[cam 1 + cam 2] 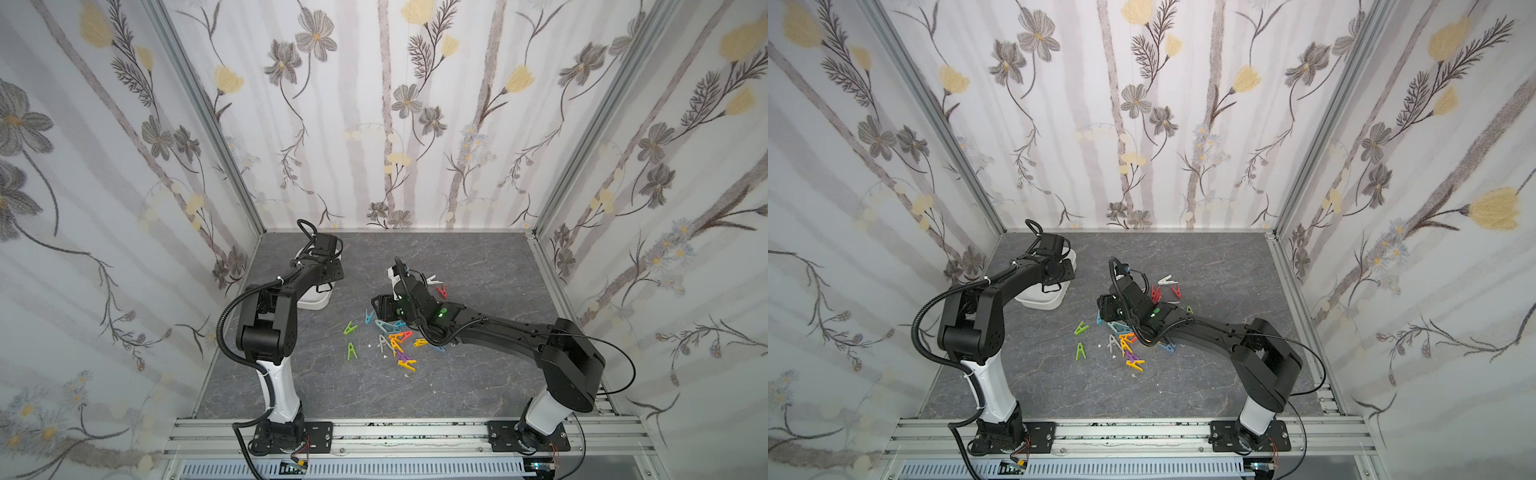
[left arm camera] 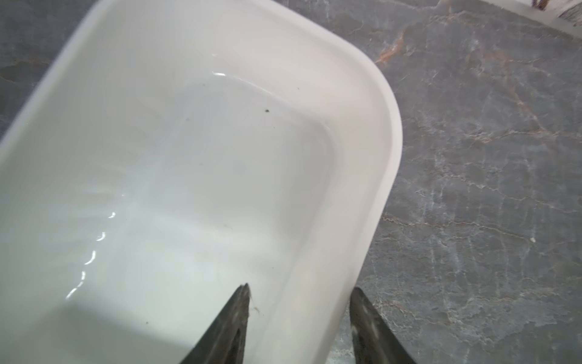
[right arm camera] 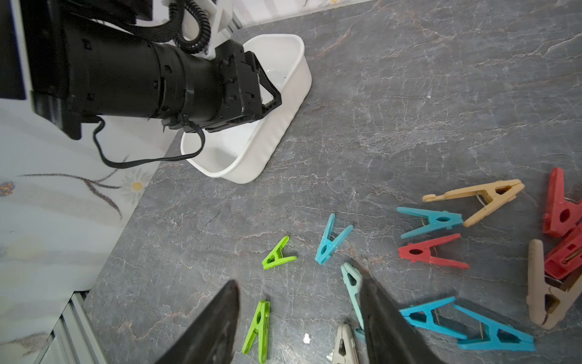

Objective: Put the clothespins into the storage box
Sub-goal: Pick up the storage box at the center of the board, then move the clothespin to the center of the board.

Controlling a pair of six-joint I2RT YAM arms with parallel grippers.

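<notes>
**Pins loose on the counter, box straddled**

The clothespins (image 1: 395, 338) lie scattered mid-counter (image 1: 415, 392), well apart from the storage box (image 3: 277, 126), which sits near the far-left corner and looks empty as far as it shows. The left end effector (image 2: 299, 288) stands part-open astride the box wall, one finger inside and one outside (a gap shows on the inner side, so no clamp yet). The right end effector (image 3: 297, 280) hangs open and empty above a green clothespin (image 3: 258, 327). It is best to take that loose one alone, gripped across its body, with the box steadied. In both top views the arms cover most of the box and part of the heap.
</notes>
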